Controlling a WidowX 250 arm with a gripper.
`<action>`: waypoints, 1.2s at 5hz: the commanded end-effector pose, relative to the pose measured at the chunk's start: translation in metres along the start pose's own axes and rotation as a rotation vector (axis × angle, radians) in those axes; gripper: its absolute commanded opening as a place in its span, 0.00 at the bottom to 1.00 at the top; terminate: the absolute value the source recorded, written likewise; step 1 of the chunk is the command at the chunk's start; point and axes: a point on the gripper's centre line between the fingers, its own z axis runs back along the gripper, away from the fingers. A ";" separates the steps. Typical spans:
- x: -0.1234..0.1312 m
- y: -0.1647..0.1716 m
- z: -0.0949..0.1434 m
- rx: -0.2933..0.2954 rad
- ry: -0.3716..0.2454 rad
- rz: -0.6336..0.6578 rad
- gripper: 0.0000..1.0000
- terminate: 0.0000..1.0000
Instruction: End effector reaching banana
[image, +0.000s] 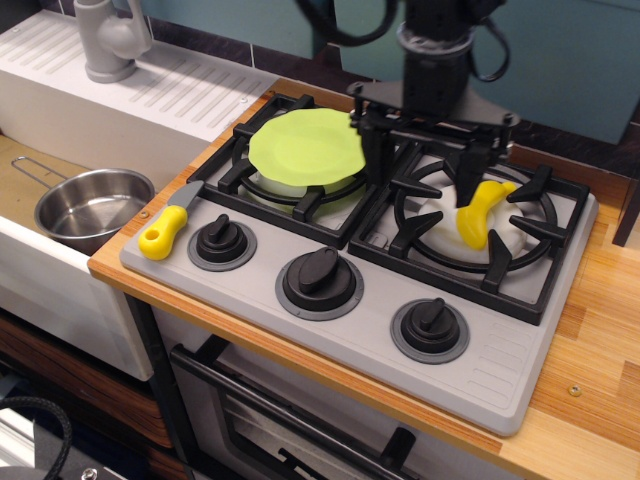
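Three knobs (320, 282) line the near edge of the toy stove (500, 370), and a yellow-handled knife (168, 228) lies at its left corner, with a steel pot (92, 207) in the sink beyond. Farther back, a green plate (305, 146) covers the left burner. On the right burner sits the banana (478, 216), resting across the black grate (520, 235) with its upper end under the arm. The gripper (425, 150) hangs at the back with its fingers spread wide and nothing between them; one finger stands just by the banana's upper end, the other over toward the plate.

Being small, hollow-looking plastic, the banana is likely light and stiff, but its glossy, curved skin could slip or roll off the grate bars. Its thick middle, pinched across the narrow width, looks the safest hold.
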 end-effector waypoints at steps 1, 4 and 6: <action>0.017 -0.011 0.018 -0.010 -0.056 0.006 1.00 0.00; 0.026 -0.029 -0.007 -0.027 -0.117 0.015 1.00 0.00; 0.028 -0.033 -0.017 -0.024 -0.150 0.017 1.00 0.00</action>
